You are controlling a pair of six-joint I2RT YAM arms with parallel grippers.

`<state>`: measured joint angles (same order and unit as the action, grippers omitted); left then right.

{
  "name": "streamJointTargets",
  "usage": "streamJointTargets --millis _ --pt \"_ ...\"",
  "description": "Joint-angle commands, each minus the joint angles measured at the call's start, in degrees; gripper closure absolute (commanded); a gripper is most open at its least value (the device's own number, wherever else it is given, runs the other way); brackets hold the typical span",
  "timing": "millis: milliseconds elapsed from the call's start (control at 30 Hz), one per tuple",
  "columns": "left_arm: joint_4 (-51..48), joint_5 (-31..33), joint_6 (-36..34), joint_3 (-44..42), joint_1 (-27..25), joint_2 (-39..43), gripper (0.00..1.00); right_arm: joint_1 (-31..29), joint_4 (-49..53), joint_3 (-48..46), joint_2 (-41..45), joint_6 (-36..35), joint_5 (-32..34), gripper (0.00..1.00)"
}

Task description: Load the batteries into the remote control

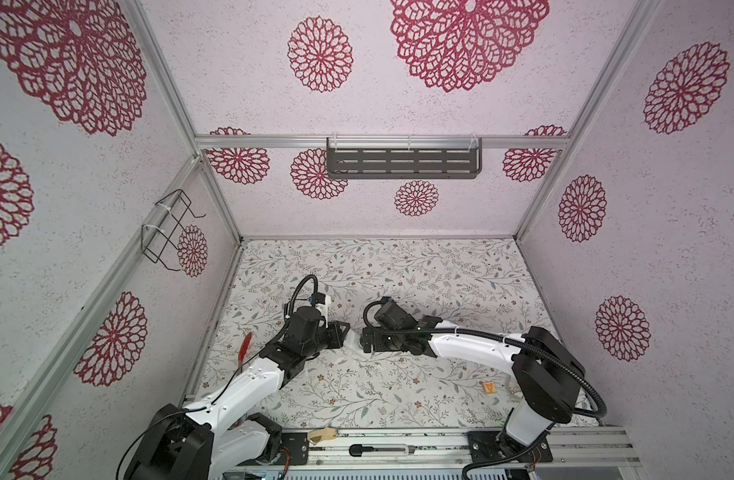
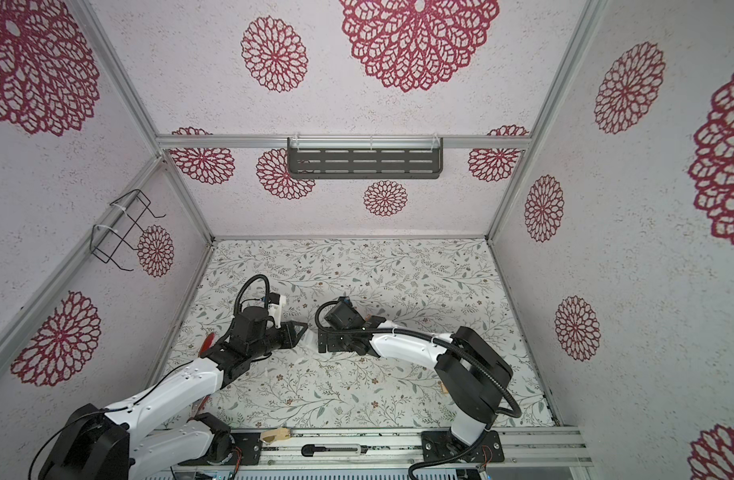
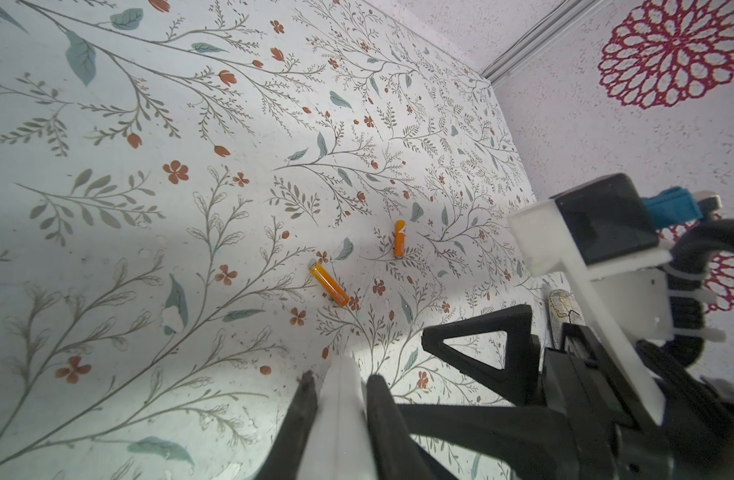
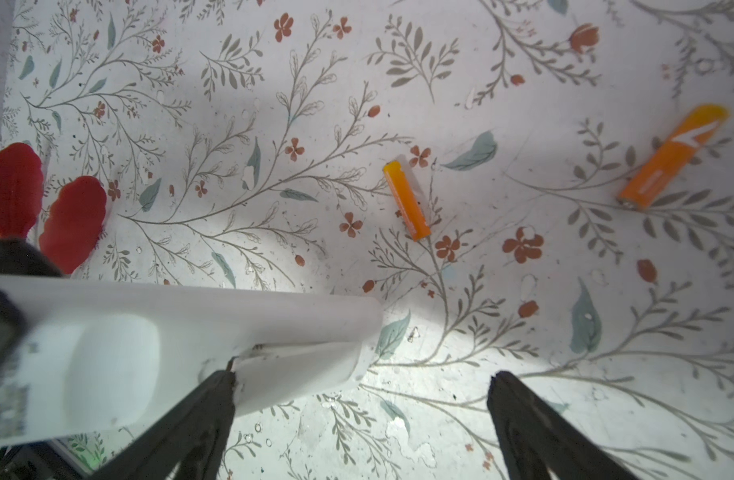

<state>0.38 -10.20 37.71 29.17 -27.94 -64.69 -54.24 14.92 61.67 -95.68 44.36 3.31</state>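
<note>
Left pincer tight on remote control; right pincer wide; batteries hidden from above

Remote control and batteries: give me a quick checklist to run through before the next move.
1. Remote control held firm: ok. The left end effector is shut on it.
2. Right end effector free for a pick: ok. It is open and holds nothing, with one finger at the remote's edge.
3. Both batteries in sight: ok. The battery nearer the remote and the farther battery lie flat on the table, apart from each other.
4. Battery compartment open: cannot tell. Only the plain white back shows.
5. Path to the nearer battery clear: ok. Nothing lies between it and the open end effector.
</note>
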Motion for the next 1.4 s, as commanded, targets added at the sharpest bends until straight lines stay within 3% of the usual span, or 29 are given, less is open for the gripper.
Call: streamJointTargets --millis 0,400,1100,1367 --pt "-10.07 1.36 -3.35 -1.48 -0.34 -1.76 1.0 1.75 9.73 -2.08 1.17 -1.96 6.09 0.02" --pt "-10.21 1.28 -3.35 -1.22 -0.29 -1.86 1.0 1.78 7.89 -4.08 3.7 -2.47 5.84 0.02" --pt "-9.87 1.23 -3.55 -0.87 -0.35 -2.55 1.0 1.33 -6.18 -6.3 4.92 -7.8 -4.85 0.05" --pt "-9.96 1.41 -3.56 -0.96 -0.31 -2.29 1.0 0.99 -8.23 -6.58 4.05 -8.06 -5.82 0.05"
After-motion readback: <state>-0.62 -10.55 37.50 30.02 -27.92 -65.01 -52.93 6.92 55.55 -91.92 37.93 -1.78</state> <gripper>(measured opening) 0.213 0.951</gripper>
